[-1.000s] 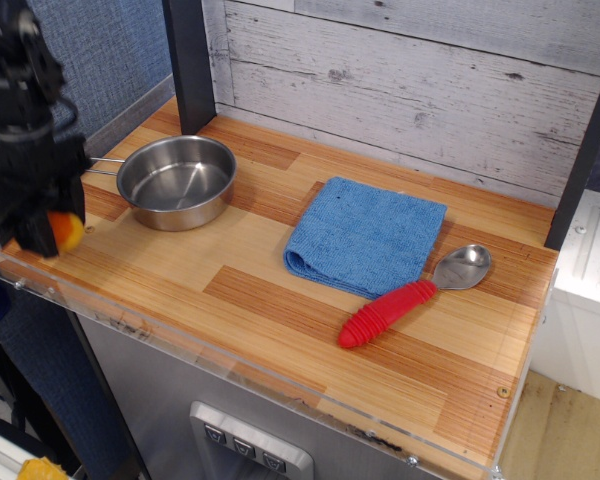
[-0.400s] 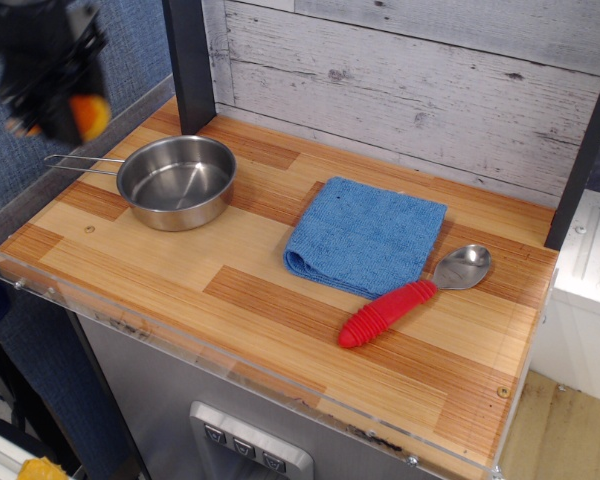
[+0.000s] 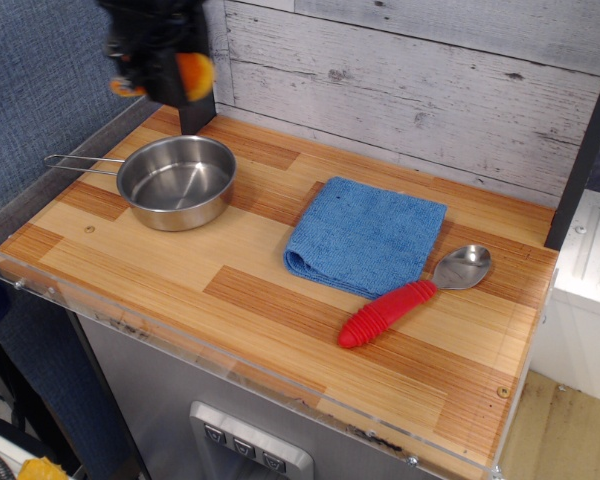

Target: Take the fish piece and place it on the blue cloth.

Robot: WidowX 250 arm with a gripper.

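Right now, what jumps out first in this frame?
The dark, blurred pincer high at the back-left, carrying the orange fish piece in the air above the steel pan. Next, the blue cloth lying bare mid-table. The red-handled spoon lies along its front-right corner.

The worktop (image 3: 180, 280) is a wooden surface of light and darker planks with a clear plastic strip along its front edge. A steel pan (image 3: 176, 181) stands at its back left, handle pointing left. Right of centre lies the blue cloth (image 3: 367, 237), folded flat. Just beside the cloth's right front corner rests a red-handled spoon (image 3: 415, 297), its metal bowl toward the back right.
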